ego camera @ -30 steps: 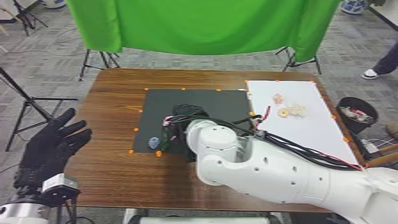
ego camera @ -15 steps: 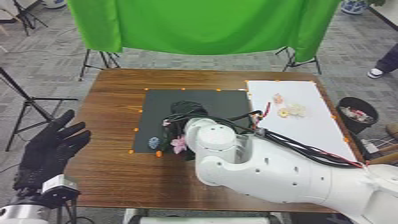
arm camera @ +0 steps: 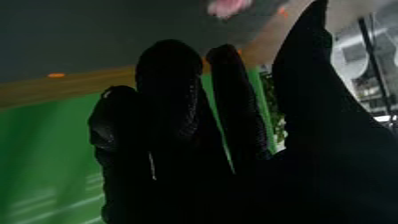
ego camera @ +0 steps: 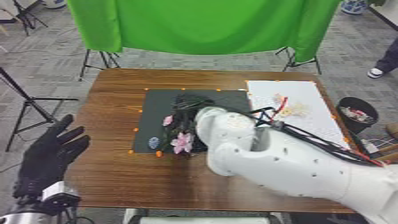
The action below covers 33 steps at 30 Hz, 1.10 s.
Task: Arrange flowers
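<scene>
"Where are the flowers?"

"On the brown bench [ego camera: 107,175], a large pink flower [ego camera: 182,142] and a smaller pink bloom [ego camera: 168,120] rest over a dark mat [ego camera: 160,100], with pale blossoms [ego camera: 297,109] on the white sheet [ego camera: 262,90] to the right."

"And the hands?"

"The right robot hand [arm camera: 182,120] is released, fingers extended and grasping nothing, above the mat. The left robot hand [ego camera: 49,155] waits over the bench's left side, fingers loosely straight, empty."

"How should the pink flowers handle?"

"Light, by all appearances, with soft petals that a hard squeeze could crumple. Whether they are real or artificial, I cannot tell."

"Best place to take hold?"

"The stem, just below the bloom — likely the stiffer part, though the dark tangle beside the flowers hides its line. A gentle pinch between thumb and fingers should do; gloved fabric ought to grip well enough — but it may snag neighbouring petals."
</scene>
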Each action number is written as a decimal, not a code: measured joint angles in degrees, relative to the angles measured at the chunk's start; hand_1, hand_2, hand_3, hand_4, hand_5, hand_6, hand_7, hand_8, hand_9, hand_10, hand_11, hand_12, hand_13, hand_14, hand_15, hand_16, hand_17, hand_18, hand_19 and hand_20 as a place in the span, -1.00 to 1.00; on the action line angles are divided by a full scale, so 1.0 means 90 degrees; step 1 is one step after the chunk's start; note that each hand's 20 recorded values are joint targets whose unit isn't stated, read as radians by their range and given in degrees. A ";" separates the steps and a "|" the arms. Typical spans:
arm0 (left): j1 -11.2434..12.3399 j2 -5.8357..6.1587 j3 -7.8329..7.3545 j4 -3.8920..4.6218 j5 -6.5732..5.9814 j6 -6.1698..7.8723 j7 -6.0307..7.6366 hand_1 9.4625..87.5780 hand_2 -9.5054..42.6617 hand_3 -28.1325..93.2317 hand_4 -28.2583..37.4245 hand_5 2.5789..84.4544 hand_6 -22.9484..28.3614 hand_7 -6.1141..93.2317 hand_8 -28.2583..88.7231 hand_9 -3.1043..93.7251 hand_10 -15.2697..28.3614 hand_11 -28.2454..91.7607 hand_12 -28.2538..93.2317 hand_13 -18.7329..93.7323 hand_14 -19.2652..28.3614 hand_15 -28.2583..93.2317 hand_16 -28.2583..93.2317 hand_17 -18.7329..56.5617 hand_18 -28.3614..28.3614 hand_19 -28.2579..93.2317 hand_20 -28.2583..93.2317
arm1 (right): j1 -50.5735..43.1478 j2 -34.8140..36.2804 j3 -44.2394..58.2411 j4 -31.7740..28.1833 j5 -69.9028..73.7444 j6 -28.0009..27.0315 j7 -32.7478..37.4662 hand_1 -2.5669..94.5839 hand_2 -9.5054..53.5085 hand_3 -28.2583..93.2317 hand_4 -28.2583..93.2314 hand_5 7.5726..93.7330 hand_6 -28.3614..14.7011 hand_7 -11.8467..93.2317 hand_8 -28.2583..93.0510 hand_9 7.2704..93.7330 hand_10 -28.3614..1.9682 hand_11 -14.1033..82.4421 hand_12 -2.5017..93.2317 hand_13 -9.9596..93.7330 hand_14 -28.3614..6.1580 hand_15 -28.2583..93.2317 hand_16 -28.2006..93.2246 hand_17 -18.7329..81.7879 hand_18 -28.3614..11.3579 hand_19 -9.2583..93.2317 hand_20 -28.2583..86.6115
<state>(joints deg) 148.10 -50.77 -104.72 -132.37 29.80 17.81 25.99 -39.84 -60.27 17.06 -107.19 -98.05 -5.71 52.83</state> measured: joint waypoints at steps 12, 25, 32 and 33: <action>0.0038 0.0286 0.0192 0.0000 -0.0196 0.0160 0.0252 -0.47 -0.39 0.52 -0.72 -0.17 0.28 -0.71 -0.63 -0.25 0.64 -0.07 -0.34 -0.28 0.99 0.41 -0.73 -0.67 1.00 0.39 -0.54 | 0.0467 0.1635 0.0384 0.0176 0.0692 0.0035 -0.0217 -0.19 -0.80 0.74 -0.89 -0.01 0.13 -0.51 -0.69 0.14 -0.41 -0.38 -0.64 0.49 0.02 0.69 -0.35 0.31 -0.41 1.00 -0.05; -0.0079 0.0625 0.0384 0.0008 -0.0348 0.0254 0.0396 -0.47 -0.38 0.52 -0.73 -0.17 0.28 -0.71 -0.64 -0.26 0.65 -0.07 -0.34 -0.28 0.99 0.41 -0.73 -0.67 1.00 0.39 -0.54 | 0.0596 0.2813 0.0425 0.0850 0.1192 0.0285 -0.0012 -0.20 -0.79 0.76 -0.90 -0.04 0.15 -0.50 -0.70 0.13 -0.40 -0.39 -0.64 0.50 0.03 0.69 -0.36 0.30 -0.41 1.00 -0.04; -0.0118 0.0635 0.0390 0.0008 -0.0361 0.0254 0.0398 -0.47 -0.39 0.52 -0.73 -0.17 0.28 -0.71 -0.64 -0.26 0.64 -0.07 -0.34 -0.28 0.98 0.41 -0.73 -0.67 1.00 0.39 -0.54 | 0.0585 0.2974 0.0492 0.1099 0.1270 0.0300 0.0091 -0.20 -0.78 0.76 -0.91 0.04 0.18 -0.48 -0.70 0.19 -0.34 -0.38 -0.64 0.52 0.06 0.70 -0.36 0.33 -0.42 1.00 -0.01; -0.0120 0.0643 0.0393 0.0008 -0.0372 0.0254 0.0406 -0.47 -0.38 0.52 -0.73 -0.17 0.28 -0.70 -0.64 -0.26 0.64 -0.07 -0.34 -0.28 0.98 0.41 -0.73 -0.67 1.00 0.39 -0.54 | 0.0551 0.2972 0.0529 0.1105 0.1278 0.0297 0.0099 -0.20 -0.77 0.76 -0.91 0.05 0.19 -0.47 -0.70 0.20 -0.34 -0.37 -0.64 0.53 0.07 0.70 -0.36 0.33 -0.42 1.00 0.00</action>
<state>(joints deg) 147.03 -44.98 -101.18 -132.29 26.45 20.10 29.64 -34.88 -33.52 21.81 -97.24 -86.55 -3.04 53.72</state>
